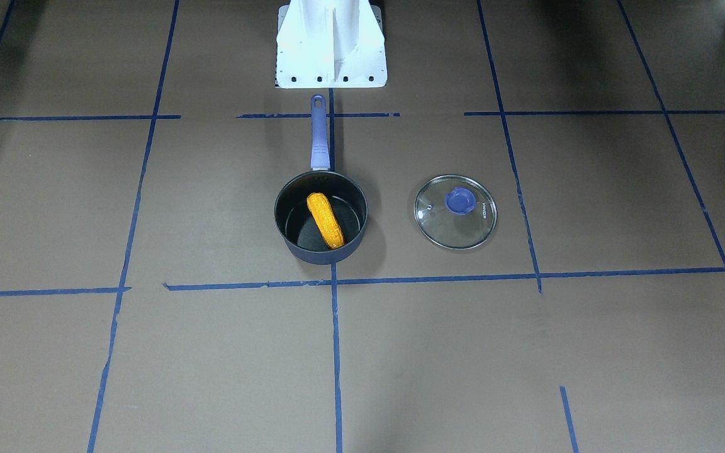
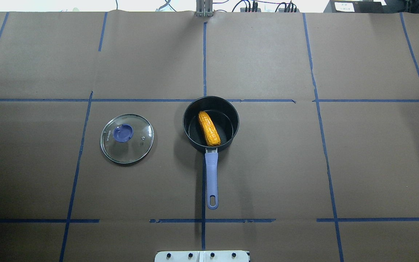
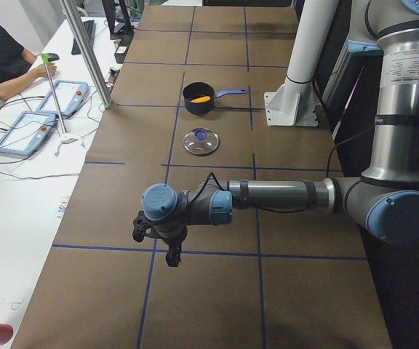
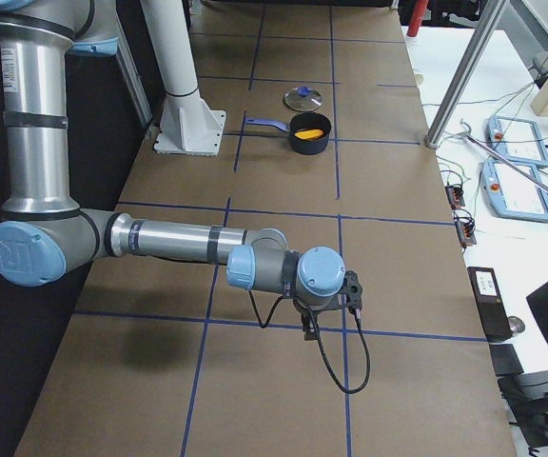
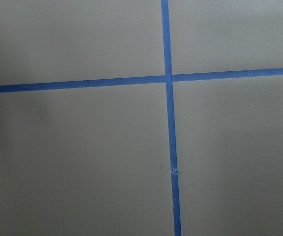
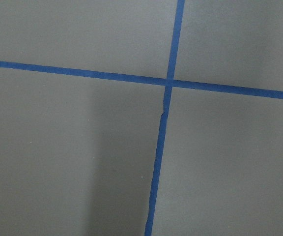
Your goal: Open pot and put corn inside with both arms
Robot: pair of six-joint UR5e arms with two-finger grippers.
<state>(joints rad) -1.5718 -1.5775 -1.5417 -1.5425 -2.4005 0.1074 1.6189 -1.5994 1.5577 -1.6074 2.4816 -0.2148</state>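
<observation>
The dark navy pot (image 2: 231, 123) stands open at the table's middle, its periwinkle handle (image 2: 211, 178) pointing toward the robot's base. The orange-yellow corn (image 2: 209, 128) lies inside it; it also shows in the front-facing view (image 1: 325, 219). The pot shows small in the left view (image 3: 198, 98) and right view (image 4: 309, 131). My left gripper (image 3: 158, 240) hangs over bare table far from the pot at the table's left end, and my right gripper (image 4: 326, 305) at the right end. They show only in the side views, so I cannot tell if they are open. The wrist views show only paper and tape.
The round glass lid (image 2: 127, 138) with a blue knob lies flat on the table to the pot's left, but to its right in the front-facing view (image 1: 455, 211). The white pedestal (image 1: 331, 44) stands behind the pot's handle. Blue tape lines cross the brown paper. An operator (image 3: 2, 62) sits at a side desk.
</observation>
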